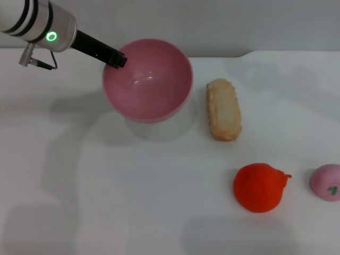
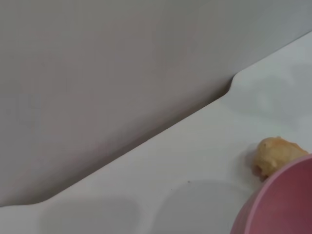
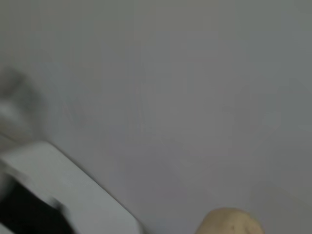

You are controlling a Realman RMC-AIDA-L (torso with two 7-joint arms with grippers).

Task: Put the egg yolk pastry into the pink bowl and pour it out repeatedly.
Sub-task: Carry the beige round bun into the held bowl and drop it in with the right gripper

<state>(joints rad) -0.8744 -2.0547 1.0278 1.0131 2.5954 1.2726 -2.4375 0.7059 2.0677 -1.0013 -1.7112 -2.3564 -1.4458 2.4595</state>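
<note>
My left gripper [image 1: 116, 59] reaches in from the upper left and is shut on the far-left rim of the pink bowl [image 1: 147, 79]. The bowl is held off the table, tipped toward me, with nothing inside it and its shadow below. In the left wrist view a part of the bowl's rim [image 2: 282, 204] fills the corner. The egg yolk pastry [image 3: 229, 223], a pale beige round lump, shows only in the right wrist view. It hangs close to the camera against the grey wall, so the right gripper, outside the head view, appears to be closing on it.
A long crusty bread [image 1: 223, 109] lies just right of the bowl, and its end [image 2: 275, 155] shows past the rim. A red fruit [image 1: 259, 187] and a small pink fruit [image 1: 326, 182] sit at the front right. The grey wall runs behind the white table [image 1: 79, 186].
</note>
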